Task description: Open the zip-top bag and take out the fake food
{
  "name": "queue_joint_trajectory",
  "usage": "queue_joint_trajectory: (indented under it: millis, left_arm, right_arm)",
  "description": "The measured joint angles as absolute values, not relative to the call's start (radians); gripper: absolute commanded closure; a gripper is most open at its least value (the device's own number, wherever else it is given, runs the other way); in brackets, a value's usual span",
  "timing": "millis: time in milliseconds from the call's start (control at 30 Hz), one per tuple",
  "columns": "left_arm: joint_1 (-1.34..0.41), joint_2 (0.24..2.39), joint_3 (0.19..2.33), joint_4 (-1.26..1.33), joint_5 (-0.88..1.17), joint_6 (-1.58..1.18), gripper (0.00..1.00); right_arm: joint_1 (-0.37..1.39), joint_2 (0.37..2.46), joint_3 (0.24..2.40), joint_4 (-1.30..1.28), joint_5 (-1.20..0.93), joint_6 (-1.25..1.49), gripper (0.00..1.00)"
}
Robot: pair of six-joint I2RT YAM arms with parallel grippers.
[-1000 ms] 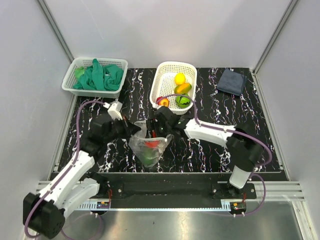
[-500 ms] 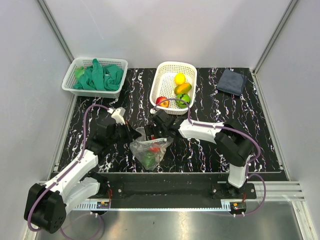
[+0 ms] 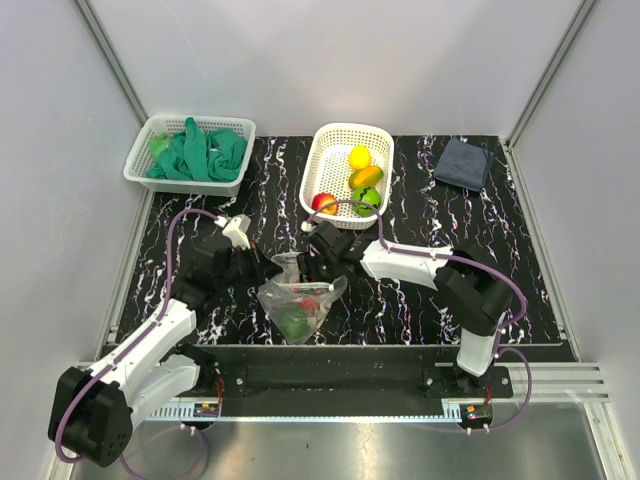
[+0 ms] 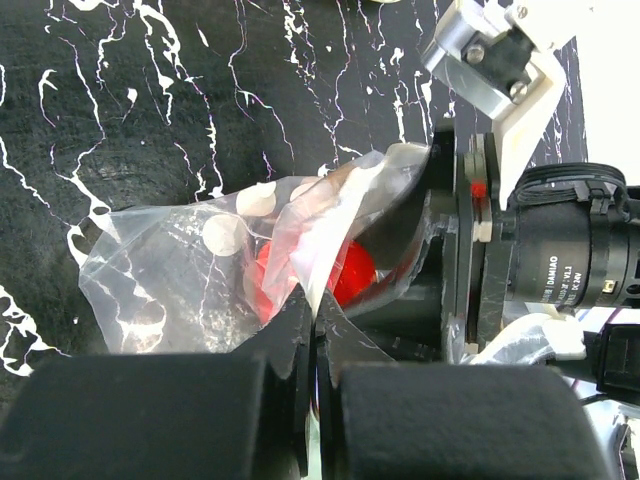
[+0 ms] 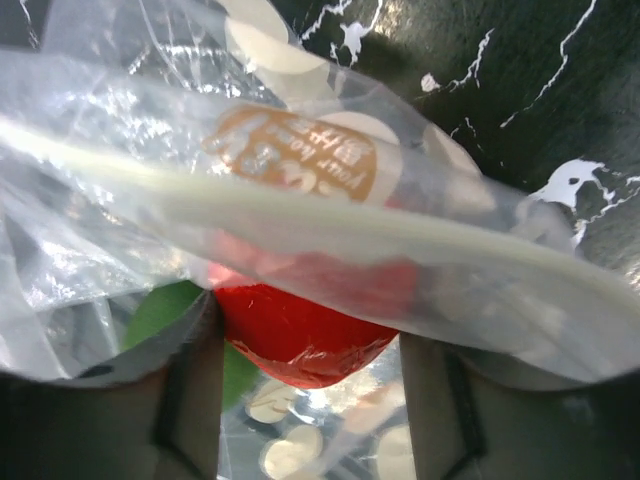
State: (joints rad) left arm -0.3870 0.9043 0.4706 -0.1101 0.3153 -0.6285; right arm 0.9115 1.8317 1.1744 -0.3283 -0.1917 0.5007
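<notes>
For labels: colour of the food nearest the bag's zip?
Red fake food; best in right wrist view.

Black desk (image 3: 410, 305) veined with white marbling, plain pale grey walls (image 3: 330, 60) closing it in on three sides, aluminium posts (image 3: 112, 60) slanting up the back corners, silver rail (image 3: 570, 372) along the near edge, soft even light.

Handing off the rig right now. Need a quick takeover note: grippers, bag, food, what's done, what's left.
Left gripper: shut on the zip-top bag film, holding it up.
Right gripper: at the bag mouth, jaws either side of the red piece; grip unclear.
Done: bag open, four fake food pieces in the white basket.
Left: red piece and a green piece inside the bag.
</notes>
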Motion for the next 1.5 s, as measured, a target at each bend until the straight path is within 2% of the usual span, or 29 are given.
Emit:
queue_joint_trajectory:
  millis: [233, 433, 967, 1233, 1433, 1500]
  left_arm:
    - [-0.387, 0.904, 0.471, -0.11, 0.315, -0.624, 1.0]
    - [-0.387, 0.904, 0.471, -0.11, 0.315, -0.62, 1.0]
    - [-0.387, 0.854, 0.496, -0.121, 0.321, -0.616, 1.0]
    - [-0.395, 0.729, 0.579, -0.187, 0.307, -0.572, 1.0]
    - [-0.397, 0.767, 0.598, -0.187, 0.318, -0.547, 1.0]
    - [-0.397, 0.789, 0.598, -0.191, 0.318, -0.542, 1.0]
  right_arm:
    - [0.912, 1.807, 1.172, -0.352, -0.189, 0.506, 0.68]
    - [0.912, 1.671, 1.172, -0.382, -0.211, 0.523, 0.72]
    - [0.901, 1.551, 1.192, -0.383, -0.267, 0.566, 0.75]
    - [0.872, 1.458, 1.194, -0.393, -0.247, 0.511, 0.74]
    - [0.865, 1.436, 1.194, -0.347, -0.343, 0.55, 0.74]
    - [0.862, 1.438, 1.194, -0.331, -0.384, 0.561, 0.71]
